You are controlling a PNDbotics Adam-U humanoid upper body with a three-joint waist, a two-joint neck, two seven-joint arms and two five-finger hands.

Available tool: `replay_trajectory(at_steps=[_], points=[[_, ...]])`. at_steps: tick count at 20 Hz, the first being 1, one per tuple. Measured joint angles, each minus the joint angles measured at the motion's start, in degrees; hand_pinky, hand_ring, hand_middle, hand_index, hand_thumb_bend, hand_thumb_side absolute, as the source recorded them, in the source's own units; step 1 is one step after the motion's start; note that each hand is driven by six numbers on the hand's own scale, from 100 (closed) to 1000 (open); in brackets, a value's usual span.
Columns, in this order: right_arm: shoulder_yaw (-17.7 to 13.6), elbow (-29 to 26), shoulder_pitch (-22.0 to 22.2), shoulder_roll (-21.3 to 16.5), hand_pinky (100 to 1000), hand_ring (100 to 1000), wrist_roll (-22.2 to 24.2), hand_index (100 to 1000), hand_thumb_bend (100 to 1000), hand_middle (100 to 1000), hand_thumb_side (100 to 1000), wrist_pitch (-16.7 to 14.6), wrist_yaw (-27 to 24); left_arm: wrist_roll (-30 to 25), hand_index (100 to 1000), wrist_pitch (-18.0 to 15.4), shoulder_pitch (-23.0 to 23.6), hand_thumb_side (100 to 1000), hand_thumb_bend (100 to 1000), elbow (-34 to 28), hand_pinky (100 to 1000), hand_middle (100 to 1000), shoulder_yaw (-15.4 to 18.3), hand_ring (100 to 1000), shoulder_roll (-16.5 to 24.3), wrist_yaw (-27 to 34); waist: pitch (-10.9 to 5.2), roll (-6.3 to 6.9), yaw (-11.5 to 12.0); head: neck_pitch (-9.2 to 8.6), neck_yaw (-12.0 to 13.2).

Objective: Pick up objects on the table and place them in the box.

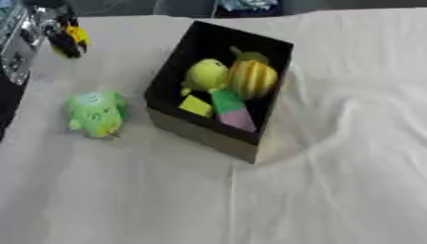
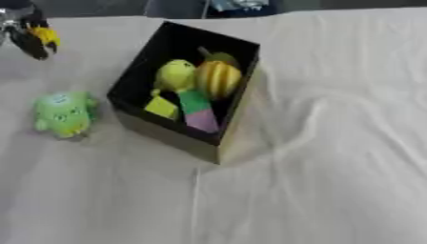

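Fingers: can't tell their state. Only one hand shows, black with a yellow patch, at the upper left of the frame; it enters from the left, so it reads as the left hand. It is blurred, and it hangs over the cloth well apart from every object. Silver and black arm parts run down the left edge below it in the left eye view. Right hand doesn't show in either view.

Near to far:
- Lower half of the frame: white cloth over the table, wrinkled, with a fold line running down from the box corner.
- Left of centre: green plush toy with a frog-like face, lying on the cloth, outside the box and just beside its left wall, not touching it.
- Centre: open box, black inside, tan outer walls, turned at an angle so one corner points toward the bottom of the frame.
- Inside the box, nearest corner first: flat yellow block, then a green piece joined to or lying on a pink piece; can't tell which.
- Behind those: yellow-green rounded toy, and touching its right side a yellow striped pumpkin-like object with a darker top.
- Far edge: dark background with some blue and white clutter, indistinct.
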Motion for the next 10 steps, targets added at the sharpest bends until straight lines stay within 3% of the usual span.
replay_trajectory(at_steps=[10], points=[[0.30,0.00,-0.80,-0.02,848,799,0.52,766,100,632,781,-0.26,-0.93,-6.08,496,-5.42,-1.04,100,100,-20.23,688,481,-8.13,578,-0.71,7.64,-1.37,0.43,-0.18,0.69,-0.86]])
